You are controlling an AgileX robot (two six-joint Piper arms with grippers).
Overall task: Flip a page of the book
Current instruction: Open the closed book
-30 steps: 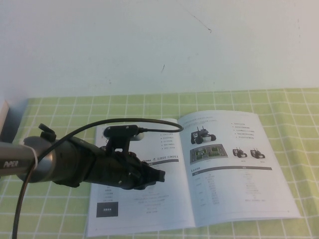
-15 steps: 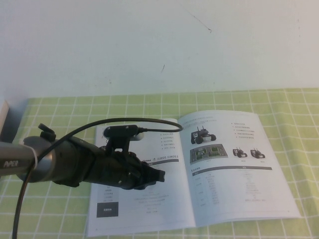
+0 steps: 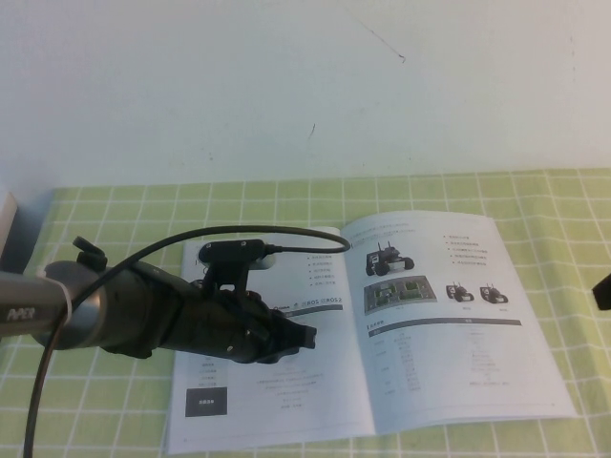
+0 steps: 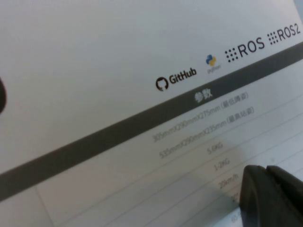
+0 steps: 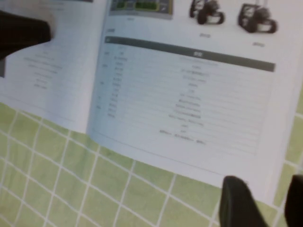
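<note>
Book [image 3: 382,324]: one thin white paper booklet, lying open and flat on the green-and-white checked cloth [image 3: 573,219], its right-hand page [image 3: 449,315], a glossy white sheet printed with black wheeled-robot photos, a green board picture and text tables, not yet lifted, so the turn appears still wholly to do. Two arms: the left gripper [image 3: 304,339] hovers over the left-hand leaf [image 3: 286,401], holding nothing visible, its fingers shut; the right gripper [image 5: 262,201] sits at the near right corner of the page, fingers [image 5: 239,203] parted and empty.
</note>
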